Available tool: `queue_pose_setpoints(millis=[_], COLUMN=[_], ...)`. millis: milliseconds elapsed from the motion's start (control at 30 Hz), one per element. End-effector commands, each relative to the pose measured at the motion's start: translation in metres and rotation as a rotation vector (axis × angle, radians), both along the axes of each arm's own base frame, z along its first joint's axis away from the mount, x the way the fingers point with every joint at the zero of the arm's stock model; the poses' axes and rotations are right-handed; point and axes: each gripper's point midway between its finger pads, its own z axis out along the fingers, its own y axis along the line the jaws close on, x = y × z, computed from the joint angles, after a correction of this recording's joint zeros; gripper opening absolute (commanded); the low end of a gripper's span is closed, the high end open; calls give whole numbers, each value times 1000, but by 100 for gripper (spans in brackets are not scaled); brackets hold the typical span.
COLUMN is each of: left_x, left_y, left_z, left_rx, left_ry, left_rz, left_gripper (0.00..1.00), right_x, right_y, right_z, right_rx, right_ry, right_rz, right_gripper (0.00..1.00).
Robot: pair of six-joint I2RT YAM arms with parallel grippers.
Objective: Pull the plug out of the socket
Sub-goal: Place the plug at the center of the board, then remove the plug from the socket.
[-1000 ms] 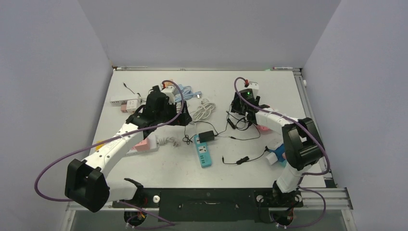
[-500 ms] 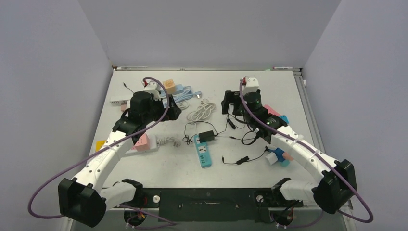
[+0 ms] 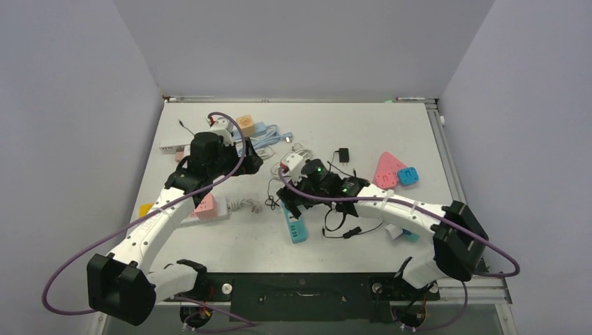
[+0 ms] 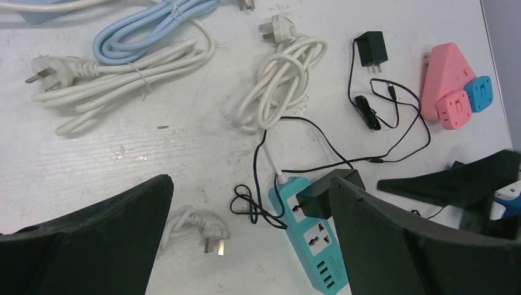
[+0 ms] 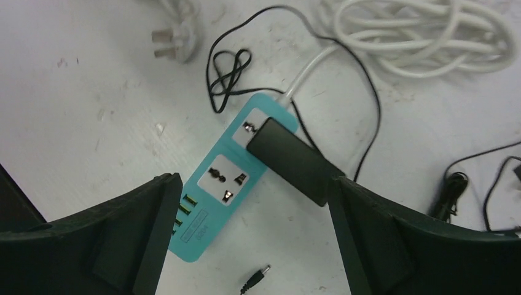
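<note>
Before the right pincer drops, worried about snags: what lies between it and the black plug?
Nothing: the right wrist view shows the plug unobstructed below the open right pincer.

A white table (image 3: pixel 335 122) is filling the middle of the view, and its surface is showing small grey scuffs. Plain pale lilac walls are standing close around it: a back wall (image 3: pixel 300 42), a left wall (image 3: pixel 63 105) and a right wall (image 3: pixel 530 105). Soft, even light is falling from above. A metal rail (image 3: pixel 442 139) is running along the table's right edge.
</note>
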Motion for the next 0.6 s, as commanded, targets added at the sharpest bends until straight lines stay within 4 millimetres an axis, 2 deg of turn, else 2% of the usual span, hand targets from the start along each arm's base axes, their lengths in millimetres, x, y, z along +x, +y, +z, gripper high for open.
queue_pose_setpoints(millis=[0,100,400,567], left_x=[5,5,6,6], left_y=[-2,-1,-4,-2], left_z=[10,10,12,15], left_rx=[-27,-29,-50,-51], left_ry=[-34,-33,-29,-36], left_rz=[1,0,-14,-10], left_gripper=[96,96,96,96], right_x=[-12,-6,15,22], right_y=[16,18,25,29], right_z=[-18,-26,-20,-34], right_rx=[-137,-188,-231,-271], right_ry=[-50,-88,-191,-166], right_rz=[152,155,153,167], right_gripper=[93,93,93,93])
